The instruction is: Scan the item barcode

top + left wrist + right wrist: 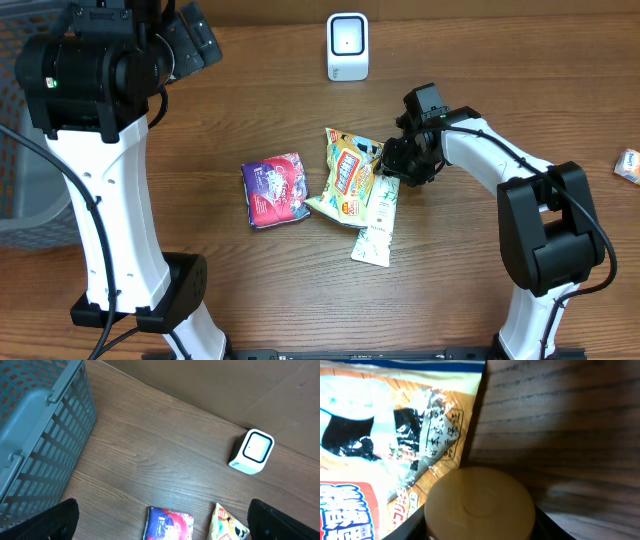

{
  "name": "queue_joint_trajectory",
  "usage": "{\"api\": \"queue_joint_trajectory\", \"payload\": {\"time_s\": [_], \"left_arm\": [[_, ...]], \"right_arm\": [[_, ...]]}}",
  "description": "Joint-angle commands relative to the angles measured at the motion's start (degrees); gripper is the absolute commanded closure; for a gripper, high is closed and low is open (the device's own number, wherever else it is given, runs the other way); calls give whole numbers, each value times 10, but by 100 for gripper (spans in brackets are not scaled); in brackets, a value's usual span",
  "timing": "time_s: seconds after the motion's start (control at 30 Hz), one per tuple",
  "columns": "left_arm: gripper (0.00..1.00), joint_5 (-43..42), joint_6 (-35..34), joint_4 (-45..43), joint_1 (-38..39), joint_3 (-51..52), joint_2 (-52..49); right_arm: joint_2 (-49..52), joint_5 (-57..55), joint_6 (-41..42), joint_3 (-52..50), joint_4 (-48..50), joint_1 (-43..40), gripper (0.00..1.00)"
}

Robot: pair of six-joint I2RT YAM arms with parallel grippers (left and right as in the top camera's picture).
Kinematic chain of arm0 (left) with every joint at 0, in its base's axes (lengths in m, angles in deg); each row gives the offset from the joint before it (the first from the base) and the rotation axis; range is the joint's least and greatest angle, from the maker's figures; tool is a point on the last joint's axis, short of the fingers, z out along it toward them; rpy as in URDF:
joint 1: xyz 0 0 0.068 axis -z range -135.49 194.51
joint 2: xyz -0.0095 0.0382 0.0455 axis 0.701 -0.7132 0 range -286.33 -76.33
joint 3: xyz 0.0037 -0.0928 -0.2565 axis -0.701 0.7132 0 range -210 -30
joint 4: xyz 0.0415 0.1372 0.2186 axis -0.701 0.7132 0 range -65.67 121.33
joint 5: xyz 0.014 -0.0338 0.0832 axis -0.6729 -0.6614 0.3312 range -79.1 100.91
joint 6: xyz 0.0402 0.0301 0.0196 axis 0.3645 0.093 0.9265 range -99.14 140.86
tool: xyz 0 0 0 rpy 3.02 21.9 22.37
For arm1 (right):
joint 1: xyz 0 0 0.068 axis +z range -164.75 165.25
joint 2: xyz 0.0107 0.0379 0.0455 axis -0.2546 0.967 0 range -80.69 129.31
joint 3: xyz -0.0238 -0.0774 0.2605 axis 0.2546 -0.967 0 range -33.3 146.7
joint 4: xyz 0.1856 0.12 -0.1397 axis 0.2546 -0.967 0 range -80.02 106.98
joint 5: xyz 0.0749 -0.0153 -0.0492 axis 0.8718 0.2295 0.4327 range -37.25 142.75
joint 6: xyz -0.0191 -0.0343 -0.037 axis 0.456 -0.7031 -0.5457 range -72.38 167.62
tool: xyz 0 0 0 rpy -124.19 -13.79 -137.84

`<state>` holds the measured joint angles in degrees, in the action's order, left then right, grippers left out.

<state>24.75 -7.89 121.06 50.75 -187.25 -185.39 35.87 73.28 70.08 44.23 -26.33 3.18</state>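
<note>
Right pincer holds the white tube's cap, beside the yellow snack bag; left pincer stands apart.

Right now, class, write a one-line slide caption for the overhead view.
Right gripper at the edge of the yellow snack bag, purple packet beside it, white scanner beyond.

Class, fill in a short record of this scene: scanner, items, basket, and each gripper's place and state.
scanner: white scanner, upright, beyond the packets
items: purple packet, yellow snack bag, white tube, clustered together
basket: grey basket, far left
left gripper: open, raised, empty
right gripper: at the yellow snack bag's right edge; holding the white tube's cap
</note>
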Motion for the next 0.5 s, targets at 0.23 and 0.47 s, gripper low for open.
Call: {"api": "queue_joint_trajectory", "payload": {"time_s": [0.23,0.47], "left_arm": [[0,-3,0,1,-2,0,-3],[0,-4,0,1,-2,0,-3]], "right_arm": [[1,92,-4,18,-39,-22,76],[-2,285,-97,54,-77,-69,80]]}}
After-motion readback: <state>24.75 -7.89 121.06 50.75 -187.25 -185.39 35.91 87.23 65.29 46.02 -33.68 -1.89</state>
